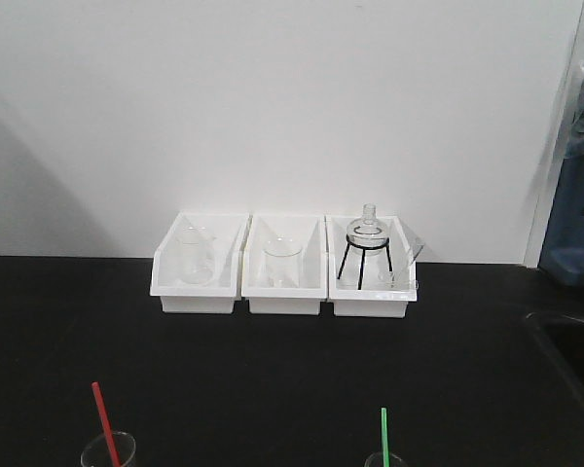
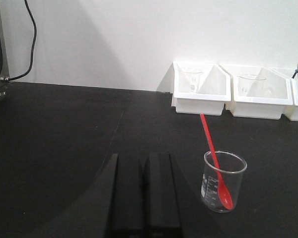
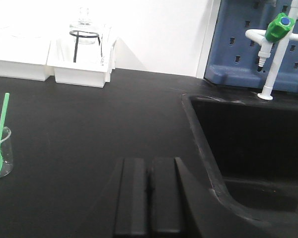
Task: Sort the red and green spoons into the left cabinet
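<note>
Now | left gripper [image 2: 144, 198] clenched | red spoon [image 2: 213, 156] standing in beaker [image 2: 237, 181], near right, apart | right gripper [image 3: 149, 198] clenched | green spoon [image 3: 1, 130] in second beaker [image 3: 6, 159], well left, apart

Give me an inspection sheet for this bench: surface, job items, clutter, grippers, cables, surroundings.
Surface: black benchtop, no spills seen.
Job's things: red spoon stands bowl-down in a beaker; green spoon stands bowl-down in a second beaker. The left cabinet is not clearly in view.
Clutter: three white bins along the back wall. The left two hold glass beakers, and the right one holds a flask on a black tripod.
Grippers: left gripper shut and empty; right gripper shut and empty.
Cables: one black cable hangs down the wall at far left.
Surroundings: sink, tap and blue pegboard to the right.
</note>
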You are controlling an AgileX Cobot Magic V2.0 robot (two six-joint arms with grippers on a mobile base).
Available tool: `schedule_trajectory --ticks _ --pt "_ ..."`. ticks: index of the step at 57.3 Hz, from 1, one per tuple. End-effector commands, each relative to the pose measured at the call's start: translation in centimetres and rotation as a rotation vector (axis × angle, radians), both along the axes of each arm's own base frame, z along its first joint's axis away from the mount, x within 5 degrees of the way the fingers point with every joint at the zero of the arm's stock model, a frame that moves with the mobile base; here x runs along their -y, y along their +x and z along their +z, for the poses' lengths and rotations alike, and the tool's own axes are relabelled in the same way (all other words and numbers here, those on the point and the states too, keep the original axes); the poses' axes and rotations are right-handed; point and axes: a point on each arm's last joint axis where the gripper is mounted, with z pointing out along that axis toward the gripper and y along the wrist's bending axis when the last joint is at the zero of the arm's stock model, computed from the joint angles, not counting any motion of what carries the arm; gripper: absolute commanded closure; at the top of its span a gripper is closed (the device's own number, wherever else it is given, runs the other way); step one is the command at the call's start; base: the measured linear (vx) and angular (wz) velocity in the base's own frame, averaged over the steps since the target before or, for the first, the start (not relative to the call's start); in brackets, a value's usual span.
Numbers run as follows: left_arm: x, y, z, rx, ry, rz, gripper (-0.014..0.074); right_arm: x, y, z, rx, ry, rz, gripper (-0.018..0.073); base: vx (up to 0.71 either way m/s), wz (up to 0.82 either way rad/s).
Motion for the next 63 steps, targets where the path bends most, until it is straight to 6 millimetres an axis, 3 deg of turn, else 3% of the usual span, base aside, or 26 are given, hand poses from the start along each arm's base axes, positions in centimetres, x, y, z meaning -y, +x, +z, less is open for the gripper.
schedule_trajectory --ticks 1,48,53,57,63 --pt "-0.1 -0.2 1.0 0.106 -0.001 0.006 0.0603 -0.1 0.0 0.4 0.080 -0.019 0.017 0.0565 0.00 0.00" --pt "-0.1 -0.2 1.0 0.106 -0.001 0.006 0.0603 -0.1 0.0 0.4 0.077 -0.019 0.016 0.0565 0.00 0.00" --pt "-0.1 -0.2 1.0 0.115 -0.001 0.007 0.0603 -0.1 0.0 0.5 0.079 -0.115 0.019 0.0565 0.00 0.00" --pt "-0.1 -0.2 1.1 0.123 0.000 0.008 0.0603 -0.2 0.0 0.9 0.123 -0.160 0.031 0.0565 0.00 0.00" --pt "-0.1 -0.2 1.3 0.139 -0.001 0.009 0.0603 -0.5 0.0 1.9 0.242 -0.034 0.056 0.0565 0.00 0.00"
